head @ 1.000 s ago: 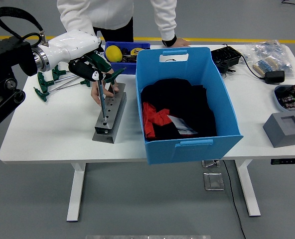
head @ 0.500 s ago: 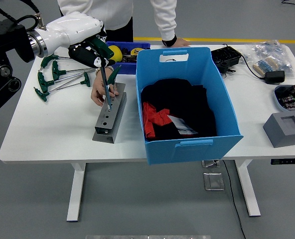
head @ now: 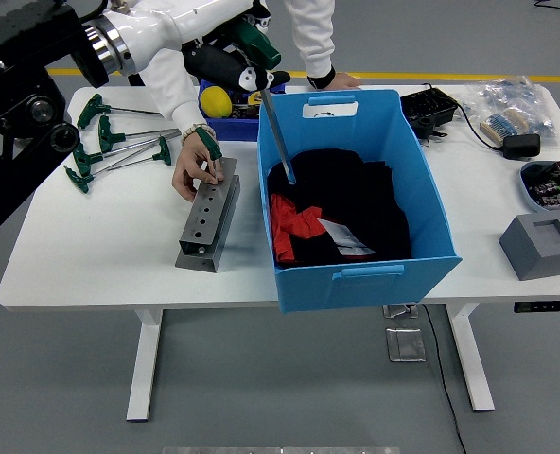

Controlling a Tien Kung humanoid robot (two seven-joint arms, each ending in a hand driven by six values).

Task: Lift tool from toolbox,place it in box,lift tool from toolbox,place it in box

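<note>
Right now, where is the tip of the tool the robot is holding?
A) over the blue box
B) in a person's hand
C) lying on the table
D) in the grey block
A: the left hand holds the tool with its shaft reaching down inside the blue box, clear of the grey block.

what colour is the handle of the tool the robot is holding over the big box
Dark green, seen in the head view, gripped in the left hand above the blue box.

No text, brand, number or sign can be read anywhere in the head view. The white patch in the far wall of the blue box (head: 356, 274), toward 12 o'clock, is a handle opening, not a label.
</note>
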